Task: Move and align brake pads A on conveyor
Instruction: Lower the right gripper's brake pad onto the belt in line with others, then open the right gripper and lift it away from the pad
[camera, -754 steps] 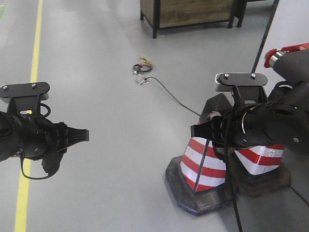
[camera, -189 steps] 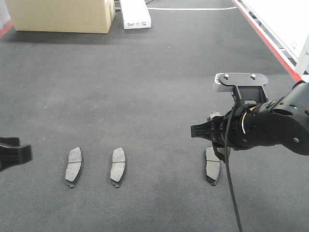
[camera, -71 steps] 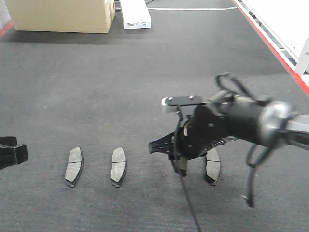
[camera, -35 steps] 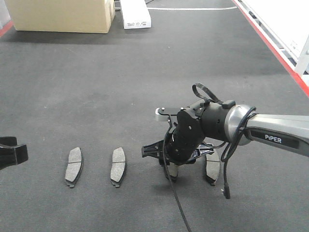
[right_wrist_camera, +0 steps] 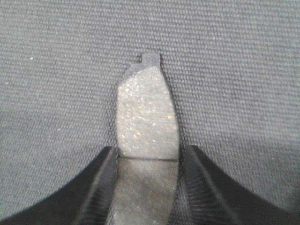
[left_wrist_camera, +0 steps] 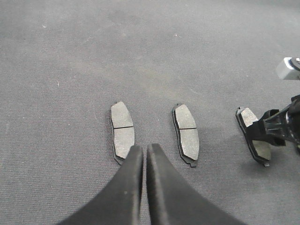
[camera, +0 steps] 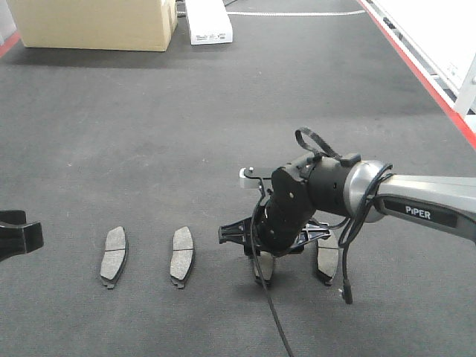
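The right pincer (camera: 262, 262) straddles the third brake pad (right_wrist_camera: 146, 119) on the conveyor (camera: 223, 111) to line it up; the left pincer (left_wrist_camera: 143, 161) sits pressed together

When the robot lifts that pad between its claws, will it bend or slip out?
Probably neither. The brake pad looks like a rigid slab on a backing plate, so it should stay stiff. Its face looks gritty and the right gripper has ribbed fingers at both sides, so slipping seems unlikely. Lying flat on the conveyor, it shouldn't roll.

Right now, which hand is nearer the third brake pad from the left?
The right hand: its fingers straddle that brake pad. The left hand sits shut near the leftmost pad.
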